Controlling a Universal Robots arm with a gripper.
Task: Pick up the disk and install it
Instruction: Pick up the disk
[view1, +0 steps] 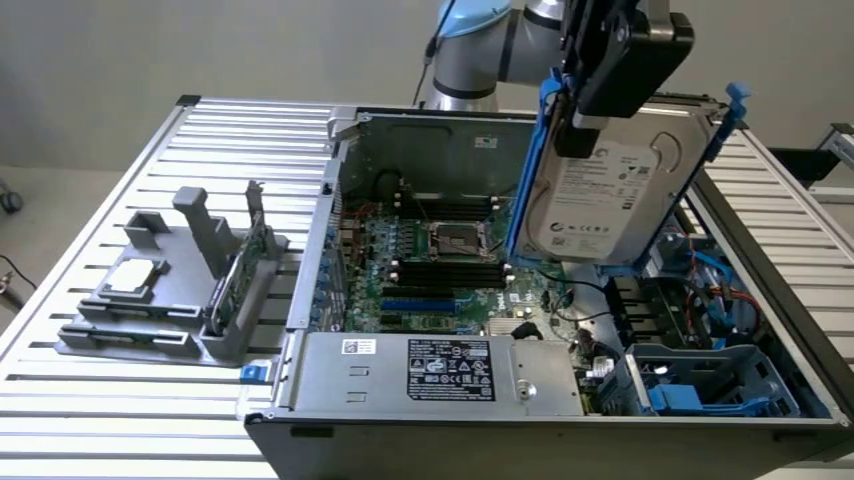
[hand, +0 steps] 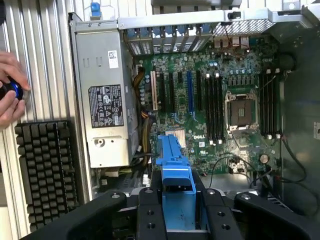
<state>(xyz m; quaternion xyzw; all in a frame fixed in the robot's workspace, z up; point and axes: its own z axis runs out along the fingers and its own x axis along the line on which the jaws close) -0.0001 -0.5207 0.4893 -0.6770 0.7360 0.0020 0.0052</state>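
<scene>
Pick done, install in hand: hand (view1: 577, 135) clamped on disk (view1: 607, 195), upright over open case (view1: 427, 130); likely needs rails (view1: 531, 160) squared to bay (view1: 701, 380).

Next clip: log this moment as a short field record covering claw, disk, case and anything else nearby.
claw: shut on the disk
disk: held upright in the air above the open case, label showing
case: lid off, motherboard exposed
grey holder: exterior view's left of the case
person: a hand outside the case, near its power supply
</scene>
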